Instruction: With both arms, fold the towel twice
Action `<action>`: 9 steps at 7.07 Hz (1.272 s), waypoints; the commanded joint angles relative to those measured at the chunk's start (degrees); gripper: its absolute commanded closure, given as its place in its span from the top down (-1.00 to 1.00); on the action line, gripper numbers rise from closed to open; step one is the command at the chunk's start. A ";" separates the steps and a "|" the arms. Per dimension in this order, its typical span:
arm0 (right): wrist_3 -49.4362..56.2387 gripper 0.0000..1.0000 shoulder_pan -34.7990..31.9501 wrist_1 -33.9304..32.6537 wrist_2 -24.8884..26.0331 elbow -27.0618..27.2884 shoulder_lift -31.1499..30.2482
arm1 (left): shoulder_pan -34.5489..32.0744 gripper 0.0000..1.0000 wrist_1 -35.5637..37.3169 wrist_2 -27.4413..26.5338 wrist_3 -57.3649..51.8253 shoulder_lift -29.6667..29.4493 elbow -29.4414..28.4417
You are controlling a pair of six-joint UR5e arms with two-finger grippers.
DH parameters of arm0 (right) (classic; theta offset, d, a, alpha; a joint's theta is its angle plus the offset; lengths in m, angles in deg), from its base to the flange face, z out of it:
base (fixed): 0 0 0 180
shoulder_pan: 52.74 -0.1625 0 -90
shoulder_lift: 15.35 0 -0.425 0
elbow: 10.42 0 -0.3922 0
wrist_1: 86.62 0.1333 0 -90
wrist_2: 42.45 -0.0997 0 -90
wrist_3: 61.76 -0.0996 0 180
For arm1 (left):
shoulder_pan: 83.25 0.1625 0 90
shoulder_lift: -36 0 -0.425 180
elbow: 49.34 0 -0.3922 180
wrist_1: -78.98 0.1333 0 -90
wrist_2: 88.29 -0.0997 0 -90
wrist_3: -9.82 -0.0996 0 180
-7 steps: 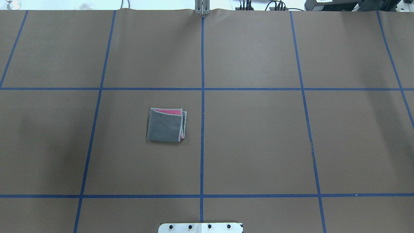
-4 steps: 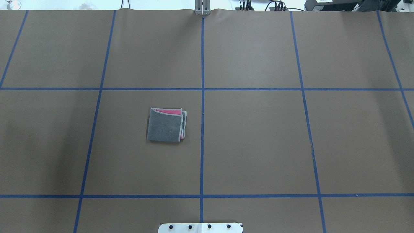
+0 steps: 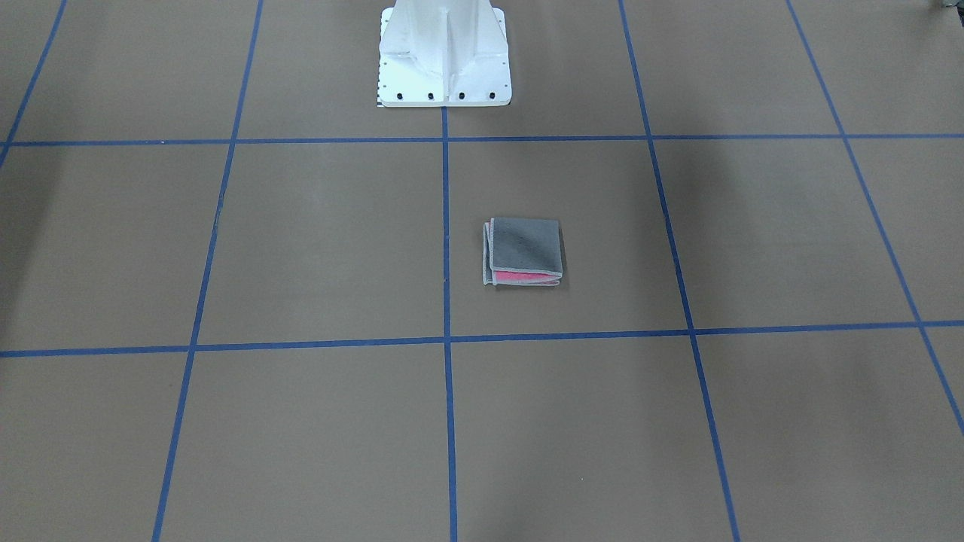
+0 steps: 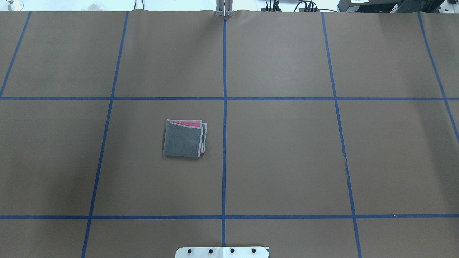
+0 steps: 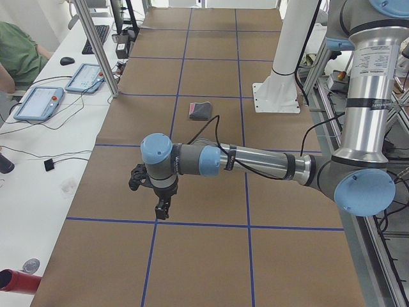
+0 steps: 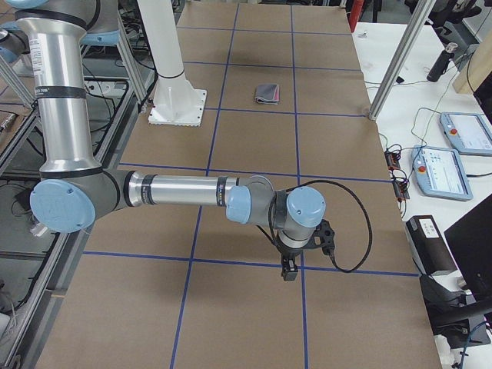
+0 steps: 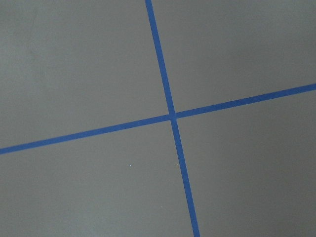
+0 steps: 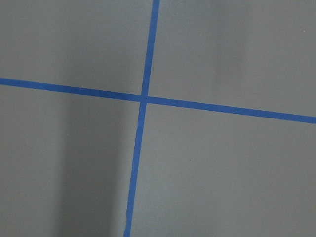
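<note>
The towel (image 4: 183, 138) lies folded into a small square on the brown table, dark grey face up, with a pink strip showing at its far edge. It also shows in the front-facing view (image 3: 523, 251), the left view (image 5: 200, 110) and the right view (image 6: 267, 94). Neither arm touches it. My left gripper (image 5: 161, 210) hangs over the table's left end, far from the towel. My right gripper (image 6: 289, 268) hangs over the right end. Both show only in the side views, so I cannot tell whether they are open or shut.
The white bolted pedestal (image 3: 444, 56) stands at the robot's side of the table. Blue tape lines (image 4: 224, 107) divide the brown cover into squares. Tablets (image 5: 38, 102) and cables lie on the white bench beside the table. Both wrist views show only tape crossings.
</note>
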 commanded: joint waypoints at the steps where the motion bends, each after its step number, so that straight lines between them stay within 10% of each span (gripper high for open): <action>1: -0.58 1.00 -0.07 -0.07 -0.95 0.05 -0.95 | 0.04 1.00 0.37 0.06 0.96 0.94 0.51; 4: -6.20 1.00 -0.77 0.11 -2.45 10.05 -7.53 | 0.13 1.00 0.37 0.06 0.96 0.86 0.60; 9: -6.99 1.00 1.76 0.20 -2.18 10.60 -7.11 | 0.21 1.00 0.37 0.06 0.96 0.85 0.51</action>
